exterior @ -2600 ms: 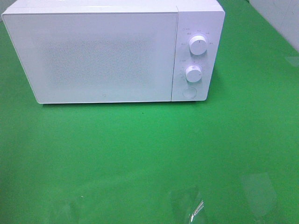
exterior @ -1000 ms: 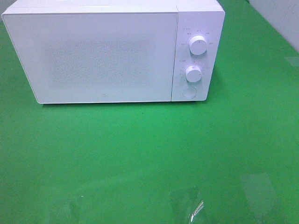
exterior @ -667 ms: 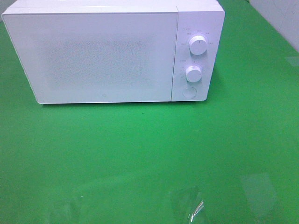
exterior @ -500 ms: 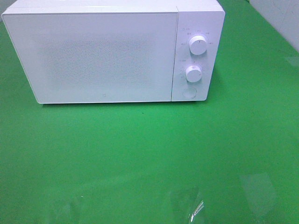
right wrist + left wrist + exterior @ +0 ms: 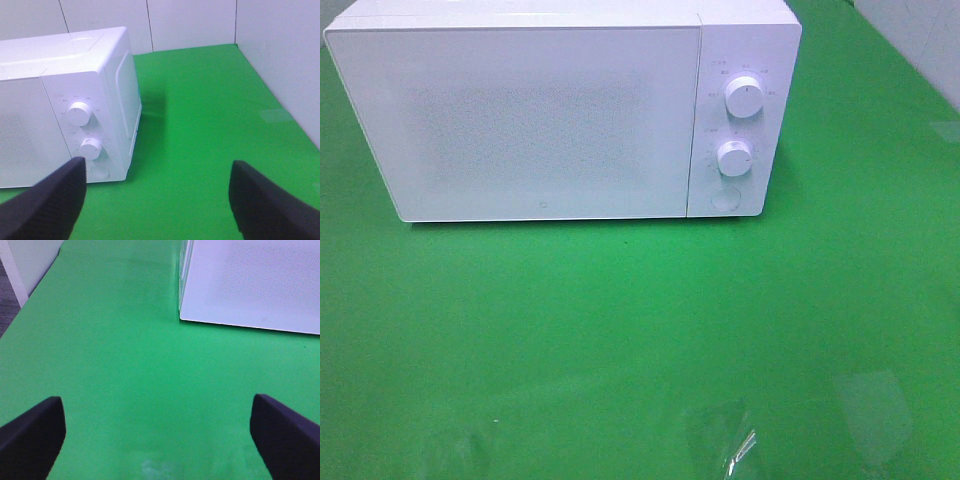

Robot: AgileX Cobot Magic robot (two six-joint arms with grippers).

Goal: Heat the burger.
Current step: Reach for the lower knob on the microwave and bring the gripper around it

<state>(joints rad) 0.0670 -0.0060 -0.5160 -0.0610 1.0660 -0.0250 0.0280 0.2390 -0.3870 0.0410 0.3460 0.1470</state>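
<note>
- Microwave: white, sat in the upper left and centre of the exterior high frame, on the green table.
- Microwave door: shut, frosted white front, nothing to be seen through it.
- Control panel at the microwave's right end: upper knob, lower knob under it, round button at the bottom.
- Burger: showed in none of the views, so its place could not be told.
- Left gripper: claw spread wide, nothing between the dark fingers, which hung over bare green table. One lower corner of the microwave's door side lay well beyond them.
- Right gripper: claw spread wide too, nothing pinched, fingers apart from everything. The microwave's knob end sat beyond the fingers, not touching them.
- Neither gripper appeared in the exterior high frame.
- White wall: ran along the table's edges behind and beside the microwave in the right wrist view.
- Pale shiny patch: on the table at the lower centre of the exterior high frame; could not tell what it was.
</note>
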